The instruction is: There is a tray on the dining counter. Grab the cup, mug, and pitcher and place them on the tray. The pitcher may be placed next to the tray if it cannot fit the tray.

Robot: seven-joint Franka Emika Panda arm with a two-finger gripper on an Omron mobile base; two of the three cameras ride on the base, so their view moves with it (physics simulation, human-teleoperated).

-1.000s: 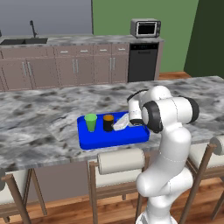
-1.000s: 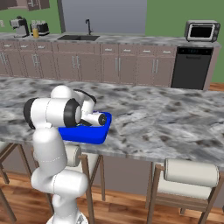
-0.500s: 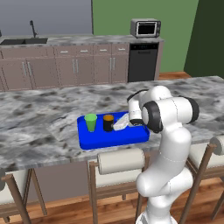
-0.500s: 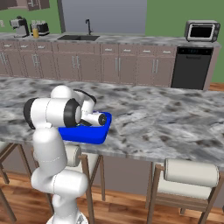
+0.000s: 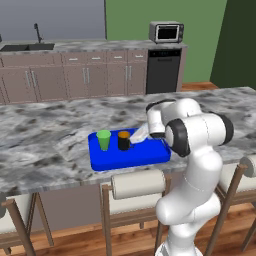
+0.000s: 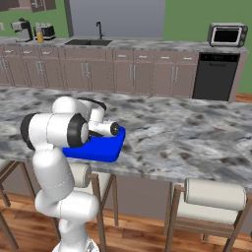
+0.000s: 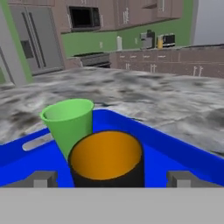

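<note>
our gripper (image 7: 111, 179) stands wide open around the mug (image 7: 107, 158), gripping nothing; the mug sits on the tray (image 5: 145, 155) beside the cup (image 5: 104, 139). we back straight away, level, so neither fingertip clips it.

Two base cams behind me, one hand cam.
Both base views look forward-down, sharing my arm, tray (image 5: 127, 157) and dining counter (image 5: 45, 145); my hand view sits close over the tray, facing the far cabinets.
</note>
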